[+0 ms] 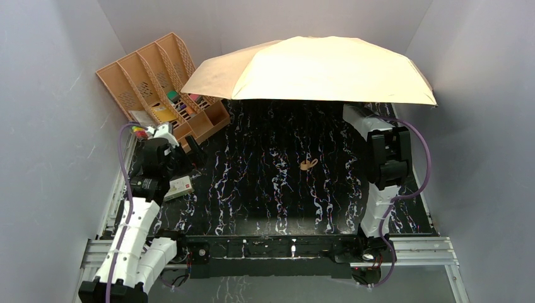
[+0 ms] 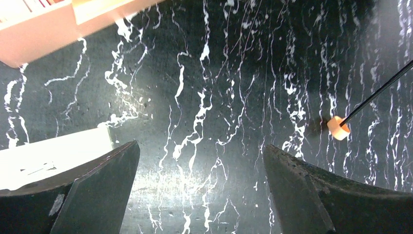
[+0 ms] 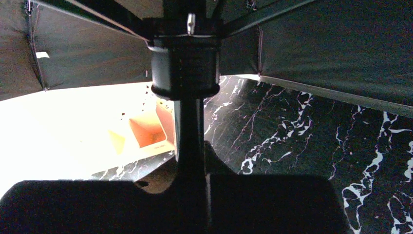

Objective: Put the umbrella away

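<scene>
The umbrella (image 1: 328, 66) stands open at the back of the table, its pale tan canopy tilted over the far edge. Its small tan handle with loop strap (image 1: 308, 164) is low over the black mat and shows far right in the left wrist view (image 2: 338, 127). My right arm (image 1: 385, 151) reaches under the canopy, which hides its fingers from above. In the right wrist view my right gripper (image 3: 195, 187) is shut around the dark shaft (image 3: 191, 126), just below the runner (image 3: 184, 61). My left gripper (image 1: 192, 148) (image 2: 200, 146) is open and empty, well above the mat.
A peach-orange divided file tray (image 1: 158, 82) holding small items stands at the back left, its corner in the left wrist view (image 2: 44, 39). A white box (image 1: 178, 187) lies beside my left gripper. Grey walls close in both sides and the back.
</scene>
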